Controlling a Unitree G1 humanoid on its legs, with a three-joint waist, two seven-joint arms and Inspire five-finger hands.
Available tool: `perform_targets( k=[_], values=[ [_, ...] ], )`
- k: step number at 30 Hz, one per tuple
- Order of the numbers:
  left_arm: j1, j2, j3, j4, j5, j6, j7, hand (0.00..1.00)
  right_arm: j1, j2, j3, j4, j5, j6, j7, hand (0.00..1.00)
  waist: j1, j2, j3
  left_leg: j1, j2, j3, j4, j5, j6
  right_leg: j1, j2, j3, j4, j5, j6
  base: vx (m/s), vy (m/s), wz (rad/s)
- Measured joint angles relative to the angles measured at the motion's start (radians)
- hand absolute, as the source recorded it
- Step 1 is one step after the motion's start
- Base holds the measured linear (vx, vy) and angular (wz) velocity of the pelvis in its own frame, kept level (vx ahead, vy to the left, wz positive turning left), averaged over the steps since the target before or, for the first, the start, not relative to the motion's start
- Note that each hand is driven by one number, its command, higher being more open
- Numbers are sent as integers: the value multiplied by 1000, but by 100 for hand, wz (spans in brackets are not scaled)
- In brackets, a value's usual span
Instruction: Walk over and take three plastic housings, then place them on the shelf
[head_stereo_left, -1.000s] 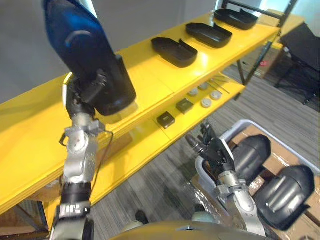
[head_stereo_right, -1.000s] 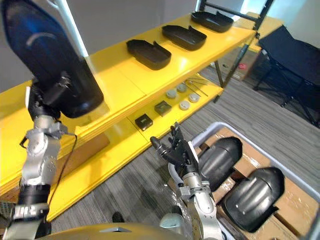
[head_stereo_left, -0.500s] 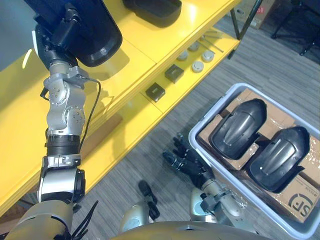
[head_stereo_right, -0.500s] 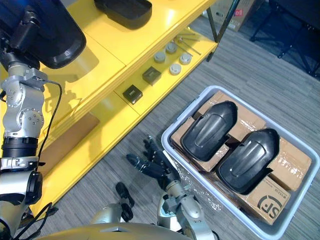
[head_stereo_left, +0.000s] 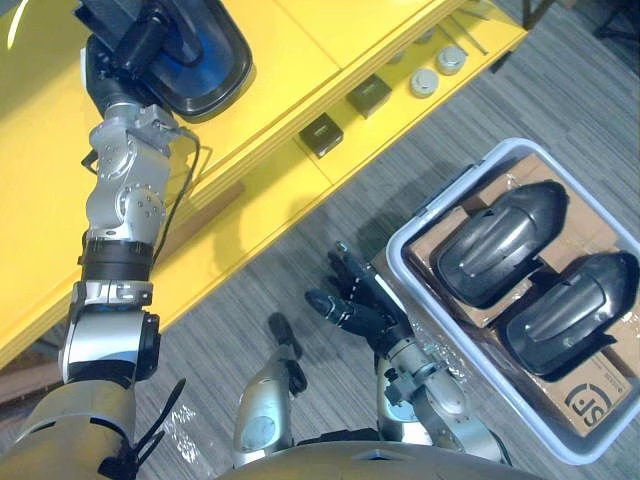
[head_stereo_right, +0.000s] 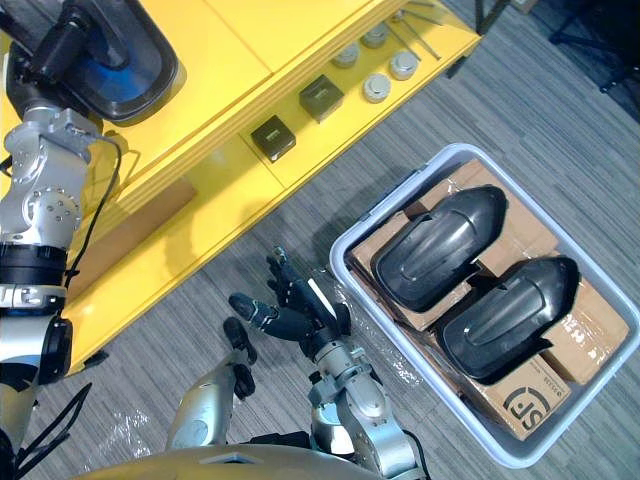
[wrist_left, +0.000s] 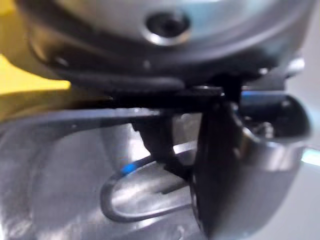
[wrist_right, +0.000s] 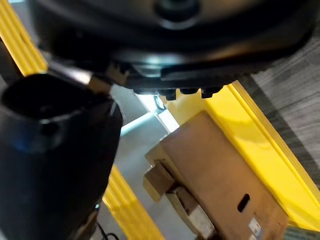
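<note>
Glossy black plastic housings (head_stereo_left: 497, 243) on matt brown cardboard (head_stereo_left: 592, 398), smooth pale plastic bin (head_stereo_left: 432, 205), shiny yellow shelf (head_stereo_left: 290, 40), and there's the rough ribbed grey carpet (head_stereo_left: 560, 90)

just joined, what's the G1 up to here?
The left robot hand grips a black housing at the top board of the yellow shelf; whether the housing already rests on the board is hard to tell. The right robot hand is open, high over the floor beside the grey bin, touching nothing. Two more housings lie in the bin on cardboard boxes.
</note>
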Motion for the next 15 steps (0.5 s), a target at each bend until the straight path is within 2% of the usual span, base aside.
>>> perform_targets(
  k=[2,3,7,15],
  values=[
    [-20,7,-17,10,3,4,-5,0,-1,-5,23,1,0,1,-18,100,18,-1,1,-12,-1,-14,4,3,-1,-13,-4,-11,26,-14,-1,-17,-25,21],
    [-26,33,-24,15,3,22,-7,100,-7,-5,37,2,0,1,-34,100,18,-5,6,-17,-1,-26,3,9,-2,-16,-6,-23,37,-20,-3,-3,-15,21],
    [-56,49,-38,54,8,44,-9,100,-24,-6,41,6,0,1,-72,100,32,-8,8,-26,-1,-42,1,16,-3,-17,-6,-37,44,-22,-3,4,-10,14],
    [-100,86,-91,142,162,62,-8,100,-39,-7,63,18,0,1,-98,100,37,-9,8,-25,-1,-45,-1,17,-4,-13,-6,-42,42,-22,-3,17,0,1]
  ],
)
